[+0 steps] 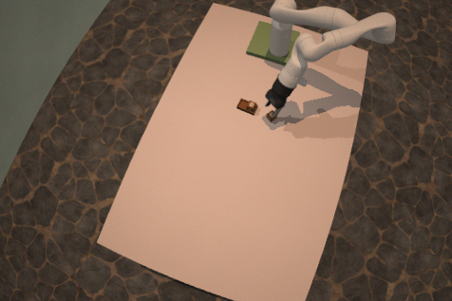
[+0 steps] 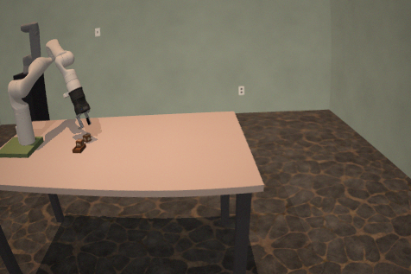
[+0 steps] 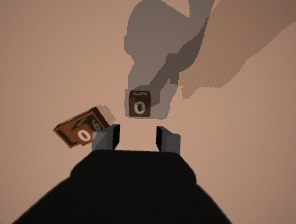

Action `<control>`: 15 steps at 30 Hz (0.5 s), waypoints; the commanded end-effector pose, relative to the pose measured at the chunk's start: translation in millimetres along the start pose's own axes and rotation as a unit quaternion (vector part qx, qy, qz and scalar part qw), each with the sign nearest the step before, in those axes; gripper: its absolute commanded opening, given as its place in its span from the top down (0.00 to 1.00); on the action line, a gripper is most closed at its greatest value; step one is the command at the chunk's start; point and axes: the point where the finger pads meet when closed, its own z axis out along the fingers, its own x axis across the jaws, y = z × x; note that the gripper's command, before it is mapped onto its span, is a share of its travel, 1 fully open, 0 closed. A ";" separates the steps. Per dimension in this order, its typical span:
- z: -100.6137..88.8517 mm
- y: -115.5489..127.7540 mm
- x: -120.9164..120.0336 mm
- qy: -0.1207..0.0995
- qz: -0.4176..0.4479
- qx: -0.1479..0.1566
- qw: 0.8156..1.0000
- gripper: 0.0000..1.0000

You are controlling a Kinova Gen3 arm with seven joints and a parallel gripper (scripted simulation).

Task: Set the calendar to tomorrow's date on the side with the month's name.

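While the loose cube [image 1: 271, 117] [image 2: 87, 137] [image 3: 139, 106] awaited reorienting well in from the tabletop's [image 1: 214, 175] [image 2: 173, 155] [image 3: 40, 50] base-side edge — outside the tray [image 1: 242, 105] [image 2: 78, 150] [image 3: 65, 134] — the open, empty end effector [image 1: 272, 109] [image 2: 85, 125] [image 3: 138, 134] probably needed a fresh grasp.

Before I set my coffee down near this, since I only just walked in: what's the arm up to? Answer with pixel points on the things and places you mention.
The robot arm [image 1: 334, 39] [image 2: 32, 77] is setting a cube calendar to tomorrow's date. Its open pincer [image 1: 273, 108] [image 2: 85, 125] [image 3: 138, 134] holds nothing and hangs above the table [image 1: 214, 175] [image 2: 173, 155]. One cube [image 1: 271, 117] [image 2: 87, 137] [image 3: 139, 106] sits on the table, outside the tray [image 1: 243, 105] [image 2: 78, 150] [image 3: 67, 136]; the other [image 1: 252, 105] [image 2: 79, 143] [image 3: 85, 133] is in it.
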 end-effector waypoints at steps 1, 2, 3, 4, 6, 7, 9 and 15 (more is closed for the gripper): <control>-2.9 -10.0 0.9 0.000 -0.019 -0.022 1.000 0.10; -3.3 -9.8 0.8 0.001 -0.019 -0.028 0.999 0.10; -3.3 -9.8 0.8 0.001 -0.019 -0.028 0.999 0.10; -3.3 -9.8 0.8 0.001 -0.019 -0.028 0.999 0.10; -3.8 -9.6 0.8 0.001 -0.019 -0.034 0.999 0.10; -3.9 -9.5 0.8 0.002 -0.019 -0.035 0.999 0.10; -3.9 -9.5 0.8 0.002 -0.019 -0.035 0.999 0.10; -2.2 -11.8 0.4 -0.002 -0.019 -0.055 0.998 0.10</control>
